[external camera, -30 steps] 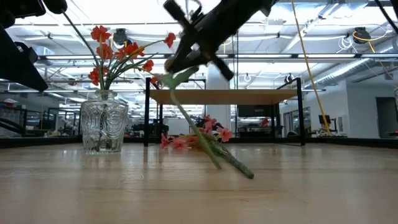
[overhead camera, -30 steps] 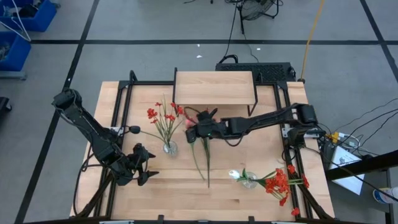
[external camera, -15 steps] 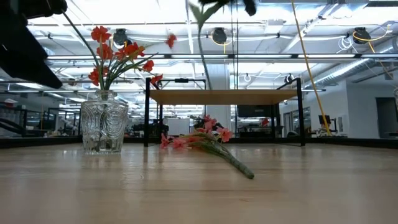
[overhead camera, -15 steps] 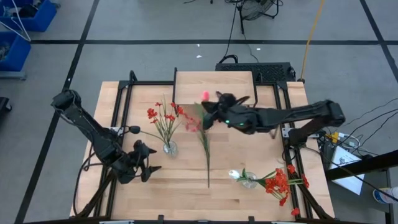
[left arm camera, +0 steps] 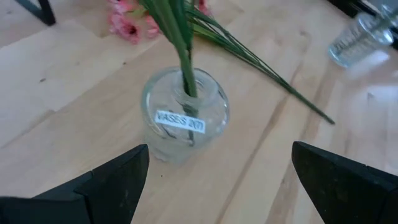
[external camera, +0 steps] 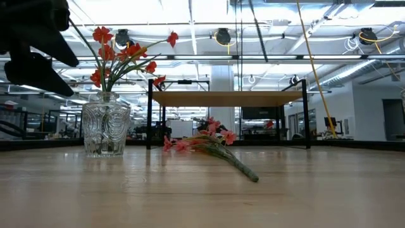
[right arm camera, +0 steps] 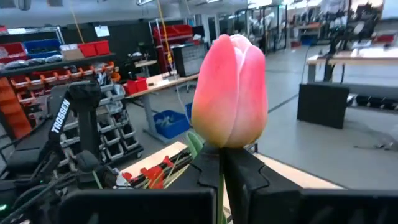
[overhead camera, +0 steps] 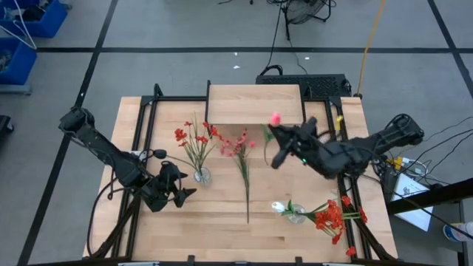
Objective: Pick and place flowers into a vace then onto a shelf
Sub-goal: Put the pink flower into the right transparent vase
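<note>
My right gripper (overhead camera: 276, 134) is raised over the table, right of centre, and is shut on a pink bud flower (overhead camera: 276, 117); its bud (right arm camera: 230, 93) stands above the fingers. A glass vase (overhead camera: 201, 176) stands upright on its base and holds red-blossomed stems (overhead camera: 194, 137). My left gripper (overhead camera: 177, 193) hangs just near-left of that vase (left arm camera: 185, 115), open, touching nothing. A bunch of pink-blossomed stems (overhead camera: 242, 157) lies flat on the table. The shelf (overhead camera: 255, 103) stands at the far edge. My right gripper pinches the pink bud flower's green stem just below the bud (right arm camera: 220, 163) between its two fingers (right arm camera: 249, 177). The bud stands above the fingertips and the flower is lifted clear of the table. The stem below the fingers hangs down.
A second glass vase (overhead camera: 295, 213) lies on its side near the right near corner, with red flowers (overhead camera: 332, 216) spilling from it. Black frame rails (overhead camera: 148, 111) run along the table's sides. Bare wood (overhead camera: 222, 229) lies along the near edge.
My right gripper has risen and swung from the table's middle toward its right edge, tipping so the bud points up. The pink bud flower, whose stem end rested on the table, is now lifted clear. My left gripper has edged a little closer to the upright vase.
</note>
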{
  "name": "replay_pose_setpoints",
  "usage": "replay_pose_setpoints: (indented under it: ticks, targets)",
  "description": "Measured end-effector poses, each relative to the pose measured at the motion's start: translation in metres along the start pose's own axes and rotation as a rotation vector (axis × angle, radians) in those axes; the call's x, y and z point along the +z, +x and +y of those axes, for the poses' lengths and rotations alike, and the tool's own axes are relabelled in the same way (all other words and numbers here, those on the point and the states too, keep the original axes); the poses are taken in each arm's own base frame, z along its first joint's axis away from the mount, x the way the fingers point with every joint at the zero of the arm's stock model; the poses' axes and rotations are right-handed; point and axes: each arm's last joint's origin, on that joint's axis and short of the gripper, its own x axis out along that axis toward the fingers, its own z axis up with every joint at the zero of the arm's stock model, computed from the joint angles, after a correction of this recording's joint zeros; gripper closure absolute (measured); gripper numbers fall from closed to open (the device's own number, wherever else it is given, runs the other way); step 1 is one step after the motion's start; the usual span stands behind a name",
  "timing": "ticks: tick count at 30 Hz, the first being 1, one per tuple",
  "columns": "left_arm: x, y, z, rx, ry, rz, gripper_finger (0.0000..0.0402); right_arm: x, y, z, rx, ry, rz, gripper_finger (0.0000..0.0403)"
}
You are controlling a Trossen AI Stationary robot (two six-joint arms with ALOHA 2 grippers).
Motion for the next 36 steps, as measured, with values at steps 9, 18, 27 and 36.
replay_pose_setpoints:
  ticks: [9,18,27,36]
  targets:
    - [0.011,0.008,0.003,0.027,-0.080,-0.031,0.0002,-0.004,-0.057,0.016,-0.071,-0.069,-0.030,0.0403]
    - [0.017,0.013,0.005,0.044,-0.117,-0.051,0.0002,-0.005,-0.099,0.023,-0.046,-0.022,-0.039,0.0403]
    - [0.020,0.016,0.006,0.038,-0.135,-0.012,0.0002,-0.011,-0.118,0.029,0.027,-0.023,-0.028,0.0403]
    - [0.024,0.018,0.007,0.040,-0.156,-0.010,0.0002,-0.011,-0.132,0.029,0.080,0.027,-0.018,0.0403]
